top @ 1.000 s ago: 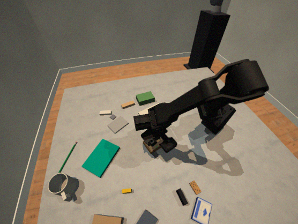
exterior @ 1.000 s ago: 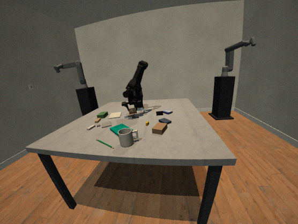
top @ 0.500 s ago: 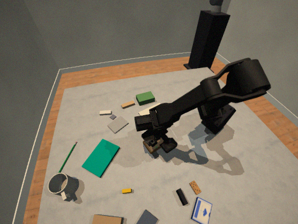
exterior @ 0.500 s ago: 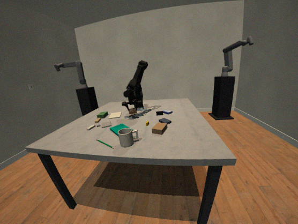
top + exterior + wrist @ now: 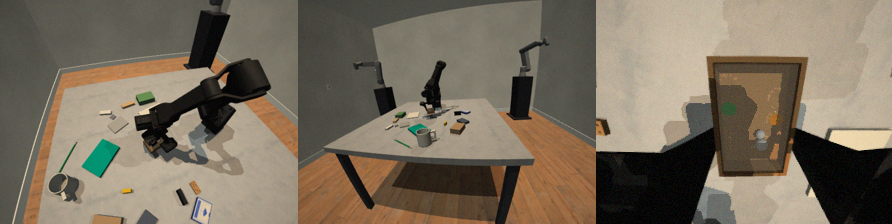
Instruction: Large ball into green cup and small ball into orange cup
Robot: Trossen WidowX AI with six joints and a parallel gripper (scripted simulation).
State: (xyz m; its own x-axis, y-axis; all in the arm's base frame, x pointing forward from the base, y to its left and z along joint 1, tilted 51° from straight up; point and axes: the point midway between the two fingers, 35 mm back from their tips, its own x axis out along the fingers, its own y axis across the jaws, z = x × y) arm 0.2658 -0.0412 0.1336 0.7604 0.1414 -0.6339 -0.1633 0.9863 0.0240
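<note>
Wrist view shows the gripper (image 5: 755,150) clamped wide on the wooden puzzle (image 5: 756,65), a pale ball (image 5: 760,134) outside the green cup (image 5: 728,108), so both balls remain unplaced.

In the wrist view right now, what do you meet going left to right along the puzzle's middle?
Tan block at the left edge → wooden puzzle's left rim → green cup → a pale ball → orange cup → cream pad at the right.

The wooden puzzle (image 5: 755,65) has a matt brown wood frame, seemingly under a faintly glossy cover; the table (image 5: 485,139) beneath looks matt grey.
</note>
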